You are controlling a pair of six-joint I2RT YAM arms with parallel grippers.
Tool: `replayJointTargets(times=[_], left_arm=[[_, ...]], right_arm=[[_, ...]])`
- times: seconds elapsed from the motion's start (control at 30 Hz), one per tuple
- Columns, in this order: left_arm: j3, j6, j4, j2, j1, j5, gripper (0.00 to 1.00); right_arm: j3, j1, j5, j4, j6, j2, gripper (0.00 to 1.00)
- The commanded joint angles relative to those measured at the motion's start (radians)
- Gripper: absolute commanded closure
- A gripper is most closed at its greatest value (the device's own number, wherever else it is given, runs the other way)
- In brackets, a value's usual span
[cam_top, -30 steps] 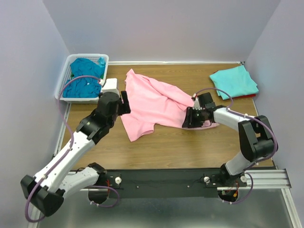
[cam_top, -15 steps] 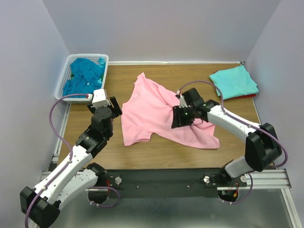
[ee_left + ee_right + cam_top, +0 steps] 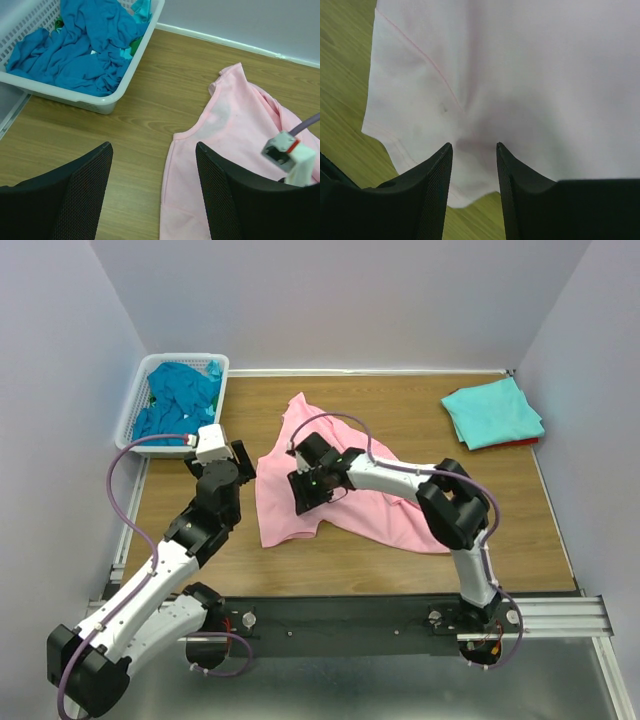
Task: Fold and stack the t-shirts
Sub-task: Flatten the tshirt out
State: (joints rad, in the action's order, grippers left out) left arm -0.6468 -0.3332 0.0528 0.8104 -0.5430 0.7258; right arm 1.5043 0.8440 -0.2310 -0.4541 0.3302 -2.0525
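**Pink t-shirt still rumpled, not yet folded**

Pink t-shirt lies rumpled at mid-table, between the basket of teal-blue shirts and the folded aqua t-shirt at far right. Within the last second the right gripper travels from the shirt's right side across to its left half. The cloth does not move along with it. Its jaws stand about half apart with creases converging between them, and I cannot tell whether they pinch the fabric. The left gripper has backed off the shirt and hangs wide apart and empty beside its left edge. My judgement: the shirt needs flattening before folding begins.
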Motion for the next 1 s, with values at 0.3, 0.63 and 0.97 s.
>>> replayJointTargets(times=[0.3, 0.63, 0.97], left_arm=[[-0.025, 0.003, -0.025, 0.015, 0.02, 0.017, 0.26], [-0.017, -0.043, -0.007, 0.022, 0.021, -0.04, 0.26], [-0.071, -0.069, 0.07, 0.305, 0.021, -0.383, 0.22]], right_arm=[[0.086, 0.194, -0.206, -0.17, -0.132, -0.153, 0.52], [0.018, 0.21, 0.224, -0.19, -0.155, 0.152, 0.52], [-0.311, 0.119, 0.596, -0.198, -0.243, 0.419, 0.58]])
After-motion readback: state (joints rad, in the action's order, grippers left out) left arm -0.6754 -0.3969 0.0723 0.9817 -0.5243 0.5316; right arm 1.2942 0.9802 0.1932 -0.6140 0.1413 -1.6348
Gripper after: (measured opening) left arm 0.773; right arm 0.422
